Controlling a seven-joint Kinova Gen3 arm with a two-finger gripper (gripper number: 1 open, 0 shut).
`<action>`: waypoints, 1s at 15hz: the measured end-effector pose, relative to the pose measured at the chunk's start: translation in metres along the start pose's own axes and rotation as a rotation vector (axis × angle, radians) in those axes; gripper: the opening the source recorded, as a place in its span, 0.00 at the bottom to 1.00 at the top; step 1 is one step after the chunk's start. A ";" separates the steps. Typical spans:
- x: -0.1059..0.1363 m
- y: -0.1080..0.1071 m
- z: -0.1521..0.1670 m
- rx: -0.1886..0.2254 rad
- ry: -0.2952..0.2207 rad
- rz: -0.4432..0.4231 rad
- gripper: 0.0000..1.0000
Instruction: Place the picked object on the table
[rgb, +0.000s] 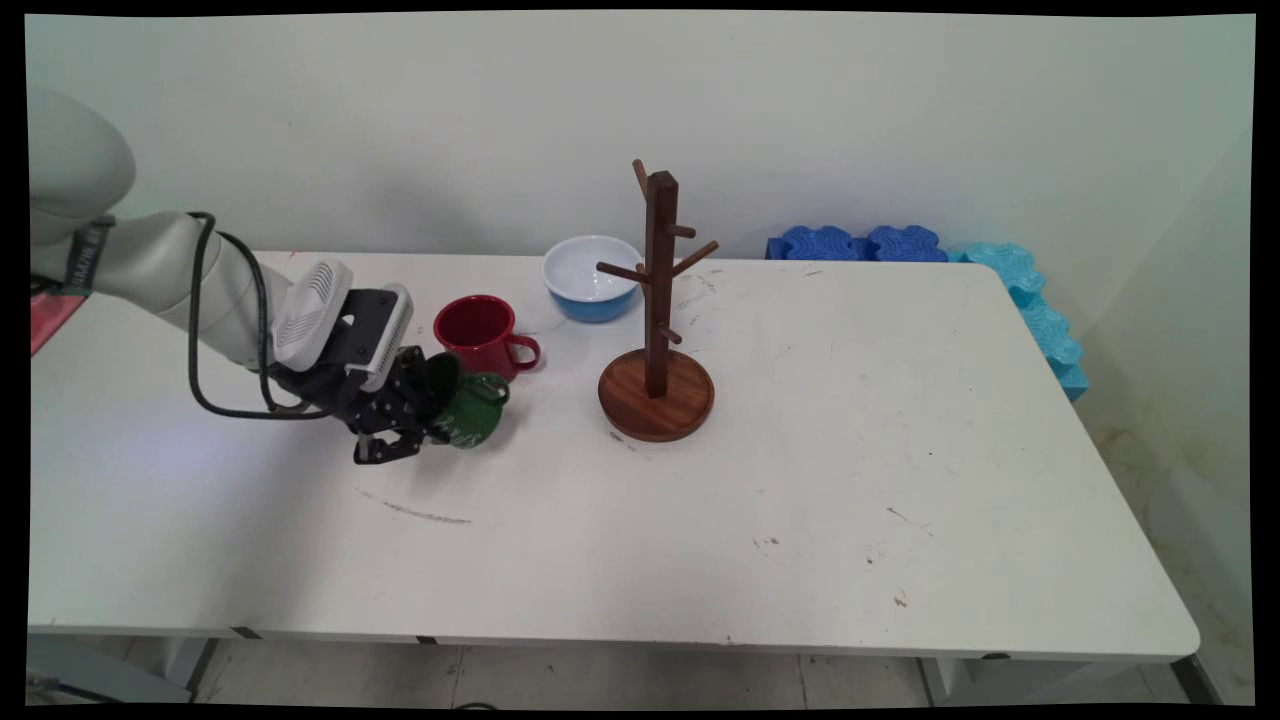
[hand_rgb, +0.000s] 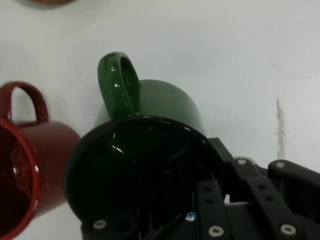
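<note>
Main view: left of centre, the gripper grips a tipped green mug by its rim, just below the red mug; a wooden mug tree stands at centre. Hand view: one finger sits inside the green mug, its handle pointing up-frame, with the red mug at left.

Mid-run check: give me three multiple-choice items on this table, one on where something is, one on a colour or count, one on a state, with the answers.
1. Where does the red mug stand?
A. beyond the claw, left of the wooden mug tree
B. hung on a peg
C. inside the bowl

2. How many mugs are in view?
A. one
B. two
C. four

3. How is the green mug?
A. upright on the table
B. tipped, gripped by the claw
C. hung on the tree

Answers:
1 A: it sits between the claw and the mug tree.
2 B: one red, one green.
3 B: the hand view shows a finger inside its rim, mouth toward the camera.
</note>
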 end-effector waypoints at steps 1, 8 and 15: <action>-0.001 0.001 0.001 -0.002 -0.008 0.000 0.00; -0.009 0.004 0.010 -0.012 -0.056 0.001 0.00; -0.011 0.006 0.016 -0.016 -0.074 0.005 1.00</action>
